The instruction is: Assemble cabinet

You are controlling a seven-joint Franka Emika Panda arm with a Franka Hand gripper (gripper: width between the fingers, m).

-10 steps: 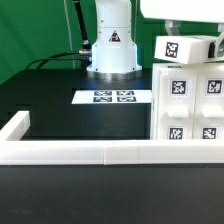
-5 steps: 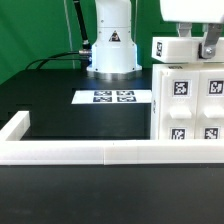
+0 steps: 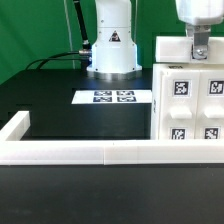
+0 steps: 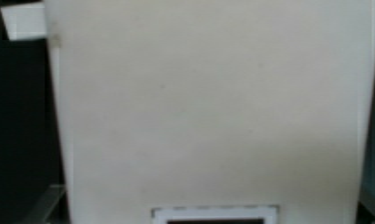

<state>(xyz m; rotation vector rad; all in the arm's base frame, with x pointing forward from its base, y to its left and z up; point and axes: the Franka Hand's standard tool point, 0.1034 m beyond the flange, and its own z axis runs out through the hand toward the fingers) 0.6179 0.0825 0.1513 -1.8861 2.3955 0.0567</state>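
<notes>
Exterior, cabinet [image 3: 190, 110]: stands on the black table [image 3: 60, 110] at the exterior view's right, tagged faces toward the camera.
Exterior, white panel [image 3: 172, 50]: level at the cabinet's top; whether they touch is unclear.
Exterior, gripper [image 3: 201, 46]: above the cabinet, clasping the white panel, one dark finger against its front.
Exterior, marker board [image 3: 112, 97]: flat on the table, near the cabinet.
Wrist, white panel [image 4: 202, 100]: fills nearly the whole frame.

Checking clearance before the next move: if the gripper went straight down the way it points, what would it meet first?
The white panel held in the gripper, filling the wrist view; just beneath, probably the cabinet body. Their gap is unclear.
</notes>
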